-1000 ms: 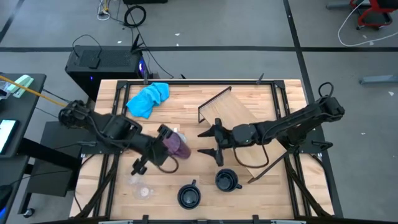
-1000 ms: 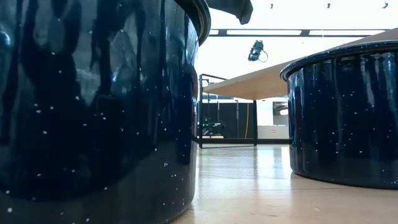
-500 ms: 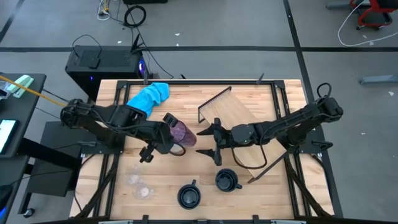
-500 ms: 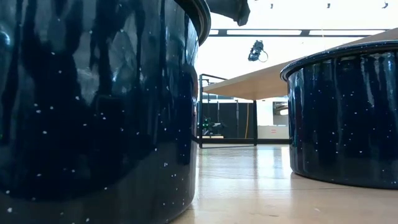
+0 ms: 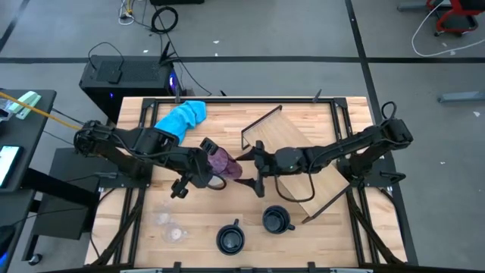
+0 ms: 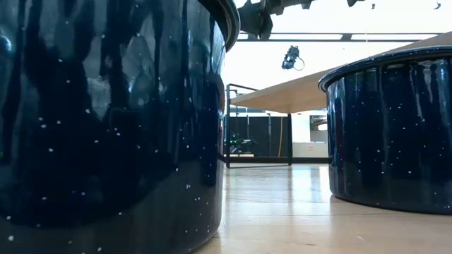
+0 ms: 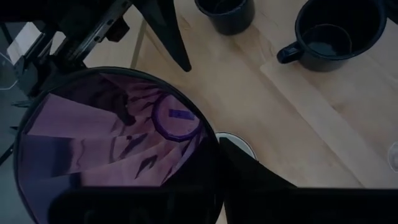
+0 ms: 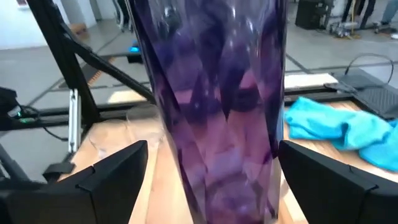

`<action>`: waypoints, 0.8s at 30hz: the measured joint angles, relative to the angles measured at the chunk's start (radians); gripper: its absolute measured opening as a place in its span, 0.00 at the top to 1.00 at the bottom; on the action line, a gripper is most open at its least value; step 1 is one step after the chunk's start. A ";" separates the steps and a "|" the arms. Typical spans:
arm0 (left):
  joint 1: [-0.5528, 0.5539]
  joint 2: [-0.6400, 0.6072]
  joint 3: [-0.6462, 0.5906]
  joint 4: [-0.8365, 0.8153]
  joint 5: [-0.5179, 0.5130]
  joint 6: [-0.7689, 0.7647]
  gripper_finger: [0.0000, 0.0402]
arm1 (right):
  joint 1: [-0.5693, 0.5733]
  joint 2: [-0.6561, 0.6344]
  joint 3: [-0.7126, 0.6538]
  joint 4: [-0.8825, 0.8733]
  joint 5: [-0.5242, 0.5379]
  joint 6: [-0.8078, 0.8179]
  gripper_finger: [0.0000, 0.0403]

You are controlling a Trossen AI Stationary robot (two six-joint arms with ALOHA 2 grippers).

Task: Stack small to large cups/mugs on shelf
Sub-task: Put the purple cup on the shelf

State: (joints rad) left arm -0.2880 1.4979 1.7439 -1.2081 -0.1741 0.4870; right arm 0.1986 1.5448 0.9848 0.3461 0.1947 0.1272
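High view, looking straight down: a light wooden bench (image 5: 227, 212) with black rails fills the middle. On its right half lies a long rectangular light wooden shelf board (image 5: 292, 140) with a thin black wire frame, set at a slant. A bright blue crumpled cloth (image 5: 180, 120) sits near the far left corner. The left gripper (image 5: 206, 165) is clamped on a tall purple translucent tumbler (image 5: 224, 164), held roughly upright above the bench centre. The right gripper (image 5: 248, 171) has its fingers spread wide on either side of the tumbler's far end, not gripping it. Two dark navy speckled mugs (image 5: 230, 238) (image 5: 276, 221) stand near the front edge. Two small clear glasses (image 5: 171, 229) stand at the front left.
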 joint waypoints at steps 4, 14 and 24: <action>0.003 0.000 0.000 0.020 0.006 0.008 0.95 | -0.003 0.019 0.000 0.021 -0.005 0.001 0.09; 0.015 0.001 0.000 0.080 -0.005 0.037 0.96 | -0.016 0.066 0.000 0.079 -0.011 -0.008 0.02; 0.038 0.001 0.000 0.117 0.020 0.048 0.96 | -0.016 0.061 0.004 0.088 -0.013 -0.007 0.06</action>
State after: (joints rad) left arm -0.2502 1.4986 1.7443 -1.0909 -0.1542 0.5348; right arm 0.1825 1.6054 0.9884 0.4339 0.1821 0.1201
